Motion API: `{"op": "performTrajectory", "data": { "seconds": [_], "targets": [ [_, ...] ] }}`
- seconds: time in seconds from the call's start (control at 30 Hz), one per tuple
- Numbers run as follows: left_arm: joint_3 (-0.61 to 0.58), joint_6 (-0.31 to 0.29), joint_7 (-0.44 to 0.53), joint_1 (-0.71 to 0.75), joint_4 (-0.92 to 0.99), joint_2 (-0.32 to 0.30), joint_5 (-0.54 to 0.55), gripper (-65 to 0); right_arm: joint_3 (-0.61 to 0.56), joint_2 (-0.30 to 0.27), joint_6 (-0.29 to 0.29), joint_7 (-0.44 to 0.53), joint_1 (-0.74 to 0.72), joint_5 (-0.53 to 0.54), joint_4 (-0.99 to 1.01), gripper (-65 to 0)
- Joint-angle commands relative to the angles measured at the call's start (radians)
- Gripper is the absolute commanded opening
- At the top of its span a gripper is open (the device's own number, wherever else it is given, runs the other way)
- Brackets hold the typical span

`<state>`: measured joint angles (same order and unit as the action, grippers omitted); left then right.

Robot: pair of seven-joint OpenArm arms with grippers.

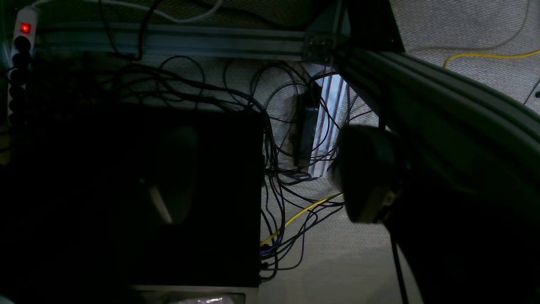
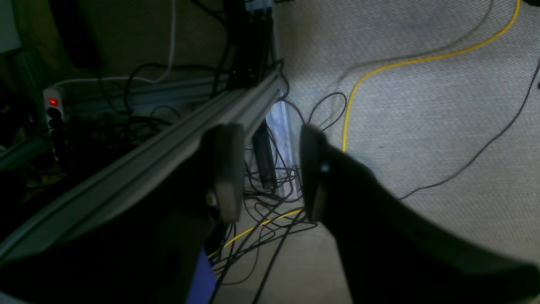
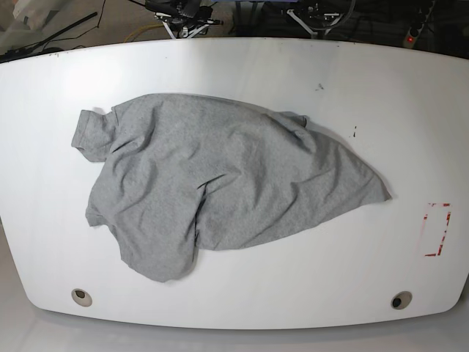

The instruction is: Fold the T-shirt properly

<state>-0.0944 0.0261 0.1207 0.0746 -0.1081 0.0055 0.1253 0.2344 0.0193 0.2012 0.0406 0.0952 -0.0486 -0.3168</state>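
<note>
Right, both pincers hang off the table over the carpet: the left pincer (image 1: 270,173) spread wide, the right pincer (image 2: 270,173) partly apart, both empty. The crumpled heather-grey cotton T-shirt (image 3: 212,183) sprawls mid-table on the white rounded table (image 3: 242,66); soft, light, floppy, probably best pinched at shoulders or hem.

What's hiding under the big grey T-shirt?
The T-shirt lies crumpled on the white table, which shows bare all around it. Whatever lies beneath the cloth is covered, so I cannot tell if anything else is there.
</note>
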Motion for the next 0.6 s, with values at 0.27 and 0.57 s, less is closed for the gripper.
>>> {"op": "performTrajectory", "data": {
  "seconds": [0.27, 0.57],
  "targets": [
    [0.006, 0.009, 0.025, 0.048, -0.088, -0.007, 0.008, -16.8, 0.004, -0.002, -0.001, -0.005, -0.002, -0.002, -0.009, -45.6],
    [0.011, 0.005, 0.026, 0.064, -0.120, -0.016, 0.004, -16.7, 0.003, -0.011, 0.001, 0.003, 0.013, -0.003, -0.009, -44.4]
  ]
}}
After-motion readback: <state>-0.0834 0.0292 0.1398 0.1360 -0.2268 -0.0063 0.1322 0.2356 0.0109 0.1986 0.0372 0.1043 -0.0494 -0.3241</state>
